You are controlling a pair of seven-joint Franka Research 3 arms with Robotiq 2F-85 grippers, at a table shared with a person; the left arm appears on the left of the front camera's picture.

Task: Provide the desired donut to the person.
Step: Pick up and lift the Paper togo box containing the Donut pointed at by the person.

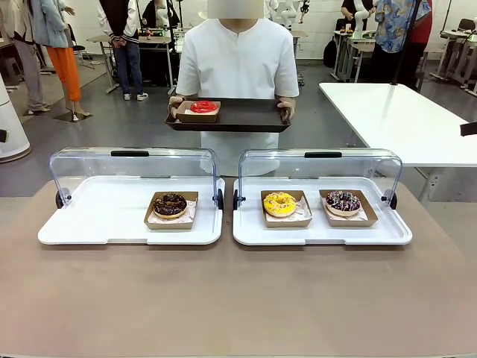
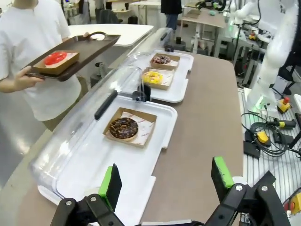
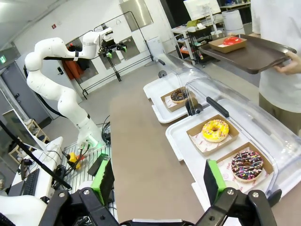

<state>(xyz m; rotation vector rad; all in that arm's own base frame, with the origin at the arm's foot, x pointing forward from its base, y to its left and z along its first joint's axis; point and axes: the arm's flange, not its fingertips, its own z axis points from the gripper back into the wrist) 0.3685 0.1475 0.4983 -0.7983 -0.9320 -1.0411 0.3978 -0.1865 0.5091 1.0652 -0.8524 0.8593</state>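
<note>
A: On the brown table (image 1: 223, 298), 2 white plastic display trays, clear domed lids flipped up at the back. Left white tray (image 1: 97, 224): a chocolate-iced ring donut (image 1: 171, 204) in a kraft card boat. Right white tray (image 1: 387, 231): a yellow-iced ring donut (image 1: 279, 203), with a dark sprinkled ring donut (image 1: 343, 201) beside it.

B: Grippers?

A: Left gripper (image 2: 165, 178) and right gripper (image 3: 157, 179) both spread wide, empty, well apart from any donut.

B: Person?

A: The person in the white shirt (image 1: 237, 60) is at the far side, both hands on a dark brown serving tray (image 1: 246, 115). A red-iced donut (image 1: 203, 107) in a card boat is on it.

B: Risks?

A: Can't tell which donut is wanted, so a wrong pick is the main one. Pads could squash the icing if they land on the donut, not the boat. Thin card may buckle or tip. An arm could clip a raised lid. The serving tray is hand-held and may shift, so placing could hit its rim or the red donut.
</note>
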